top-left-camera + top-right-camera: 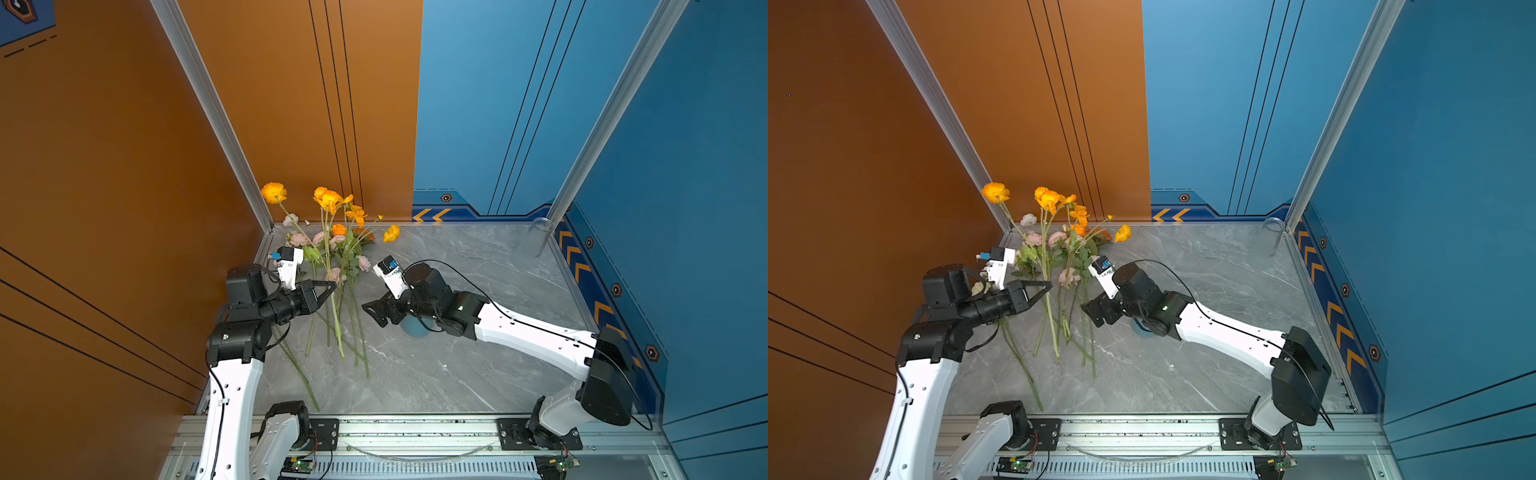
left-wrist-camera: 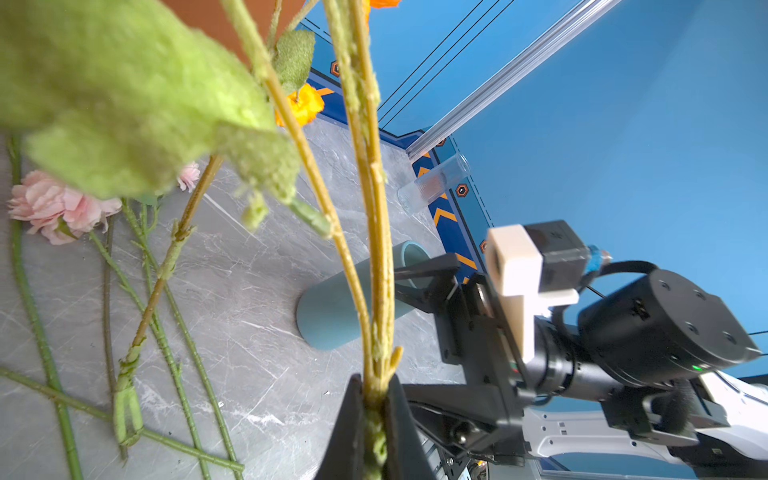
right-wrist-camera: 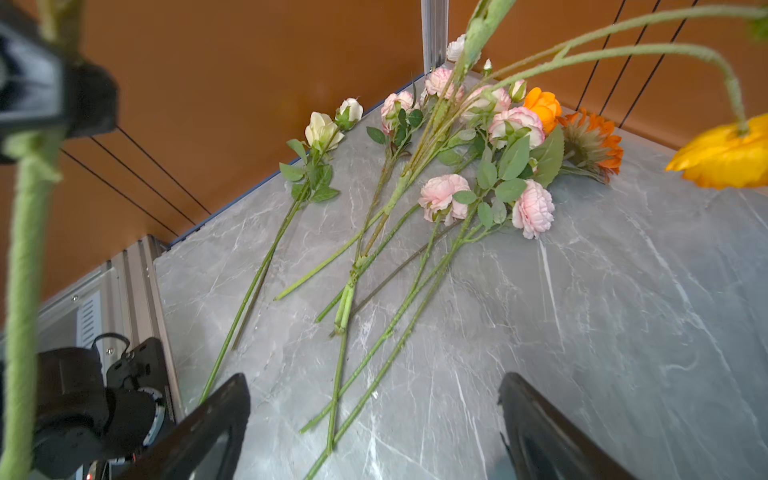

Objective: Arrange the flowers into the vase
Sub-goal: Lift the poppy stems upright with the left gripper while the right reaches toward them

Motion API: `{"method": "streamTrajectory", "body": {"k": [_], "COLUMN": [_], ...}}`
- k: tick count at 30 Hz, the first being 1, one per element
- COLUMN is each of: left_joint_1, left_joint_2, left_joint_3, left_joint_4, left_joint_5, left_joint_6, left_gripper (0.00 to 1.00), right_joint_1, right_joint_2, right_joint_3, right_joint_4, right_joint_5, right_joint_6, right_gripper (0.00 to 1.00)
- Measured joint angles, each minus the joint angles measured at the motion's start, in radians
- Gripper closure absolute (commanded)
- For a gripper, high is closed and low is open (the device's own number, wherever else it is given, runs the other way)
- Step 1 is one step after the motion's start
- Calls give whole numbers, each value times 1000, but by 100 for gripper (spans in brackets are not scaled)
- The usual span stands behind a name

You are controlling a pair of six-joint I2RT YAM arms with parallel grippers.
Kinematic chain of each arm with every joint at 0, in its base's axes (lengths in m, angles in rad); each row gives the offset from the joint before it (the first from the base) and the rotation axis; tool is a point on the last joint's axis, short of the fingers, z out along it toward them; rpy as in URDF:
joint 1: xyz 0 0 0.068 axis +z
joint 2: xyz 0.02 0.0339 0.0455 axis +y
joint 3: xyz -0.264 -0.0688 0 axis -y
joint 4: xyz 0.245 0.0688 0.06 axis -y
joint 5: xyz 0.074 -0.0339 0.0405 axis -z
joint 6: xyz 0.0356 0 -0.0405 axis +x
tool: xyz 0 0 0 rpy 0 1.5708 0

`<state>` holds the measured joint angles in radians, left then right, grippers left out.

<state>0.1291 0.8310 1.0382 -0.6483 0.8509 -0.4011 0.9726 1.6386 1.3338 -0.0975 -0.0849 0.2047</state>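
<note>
My left gripper (image 1: 332,286) (image 1: 1048,286) (image 2: 374,386) is shut on the stem of a spray of yellow-orange flowers (image 1: 328,199) (image 1: 1048,199), holding it upright above the table with the blooms near the orange wall. More flowers (image 1: 340,266) (image 3: 440,195), pink, cream and an orange daisy (image 3: 594,141), lie in a heap on the grey table. The teal vase (image 2: 332,316) (image 1: 413,328) stands upright under my right wrist, mostly hidden in both top views. My right gripper (image 1: 370,311) (image 1: 1090,311) (image 3: 374,378) is open and empty over loose stems.
A clear glass tube (image 1: 540,232) (image 1: 1273,226) (image 2: 432,183) stands in the back right corner by the metal post. The orange wall (image 1: 291,124) rises behind the flowers. A metal rail (image 1: 415,428) runs along the front edge.
</note>
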Motion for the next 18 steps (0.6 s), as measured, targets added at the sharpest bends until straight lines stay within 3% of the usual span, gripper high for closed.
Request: {"method": "streamTrajectory", "body": {"k": [9,18], "left_joint_1": [2,1], "left_joint_2": [-50,-53], "left_joint_3": [0,0], "left_joint_4": [0,0], "left_joint_5": [26,34], "left_joint_6": [-18,-19], "left_gripper": [100,100], "right_joint_1": [11,10], "right_joint_2": [329,501], "right_joint_3": [285,418], "right_joint_4": [66,91], "right_joint_5": [11,67], "right_joint_6": [74,128], "right_gripper": [1,6]}}
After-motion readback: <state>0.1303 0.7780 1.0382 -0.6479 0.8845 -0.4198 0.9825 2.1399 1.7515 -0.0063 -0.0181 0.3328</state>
